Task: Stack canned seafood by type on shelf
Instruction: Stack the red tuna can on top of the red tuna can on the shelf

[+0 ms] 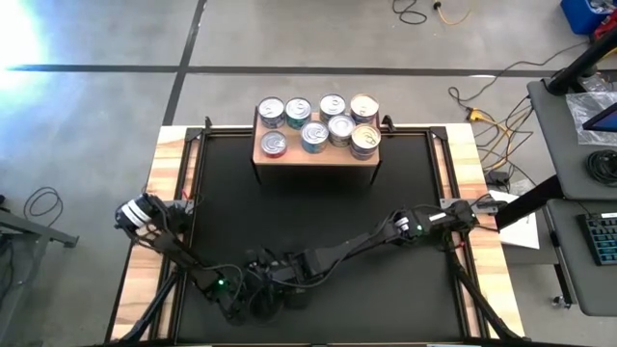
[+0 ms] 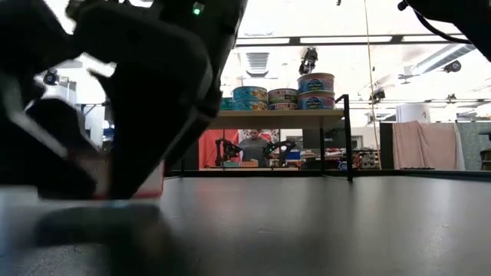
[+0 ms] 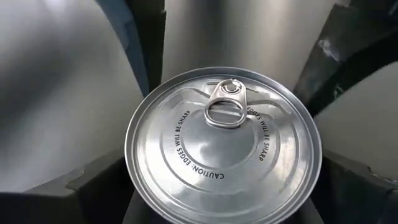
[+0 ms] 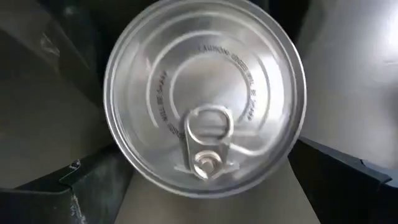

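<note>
A silver-topped can [image 3: 224, 146] with a pull tab sits between both grippers near the table's front middle; the right wrist view shows that can [image 4: 205, 93] too. In the low view its red label [image 2: 130, 188] shows under my left gripper [image 1: 258, 289]. My left gripper is shut on it. My right gripper [image 1: 281, 274] is open, a finger on either side of the can. Several more cans [image 1: 318, 123] stand on the wooden shelf [image 1: 313, 162] at the far middle, some stacked in twos. My left gripper has the can's round side wall between its two fingers [image 3: 93, 186], one on each opposite side, just under the rim [image 3: 134, 180]. The fingers slant down from the table's near left. The can's top stays up. I cannot tell whether its base rests on the mat.
A black mat [image 1: 318, 222] with wood edges covers the table, with thin black posts [image 2: 349, 138] at the shelf's corners. Free mat lies between the grippers and the shelf. Beyond the table a person [image 2: 253, 146] stands in the room. A desk with a keyboard [image 1: 600, 236] is at the right.
</note>
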Motion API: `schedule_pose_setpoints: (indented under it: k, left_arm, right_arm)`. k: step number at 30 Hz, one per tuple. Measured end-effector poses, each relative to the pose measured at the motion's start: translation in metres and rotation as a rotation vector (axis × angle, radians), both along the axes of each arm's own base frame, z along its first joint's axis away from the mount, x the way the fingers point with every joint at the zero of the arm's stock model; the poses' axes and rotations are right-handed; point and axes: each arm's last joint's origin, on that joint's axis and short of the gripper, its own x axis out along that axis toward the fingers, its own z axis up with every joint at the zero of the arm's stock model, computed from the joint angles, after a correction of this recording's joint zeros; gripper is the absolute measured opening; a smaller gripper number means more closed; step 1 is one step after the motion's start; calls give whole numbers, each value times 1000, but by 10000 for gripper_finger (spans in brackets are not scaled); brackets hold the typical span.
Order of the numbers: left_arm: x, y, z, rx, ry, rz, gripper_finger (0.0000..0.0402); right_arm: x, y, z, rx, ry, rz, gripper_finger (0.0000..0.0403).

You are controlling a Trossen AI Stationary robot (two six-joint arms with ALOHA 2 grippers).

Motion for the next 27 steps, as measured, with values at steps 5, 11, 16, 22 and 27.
schedule_pose_setpoints:
  k: [5, 11, 16, 22, 27]
  left_arm:
    - [-12, 10, 42, 2, 64, 18, 376]
    - [-22, 39, 119, 43, 92, 109, 380]
    - [-28, 80, 171, 3, 30, 232, 379]
    - [-28, 143, 203, 52, -16, 338, 379]
    - [-24, 192, 221, 139, -13, 367, 380]
  right_arm:
    - [-15, -4, 44, 14, 35, 18, 400]
    - [-46, -14, 120, 18, -40, -52, 400]
    - [-68, -28, 193, 2, -300, -108, 400]
    - [-80, -59, 246, -20, -518, -94, 400]
    - [-73, -123, 250, -40, -512, -139, 400]
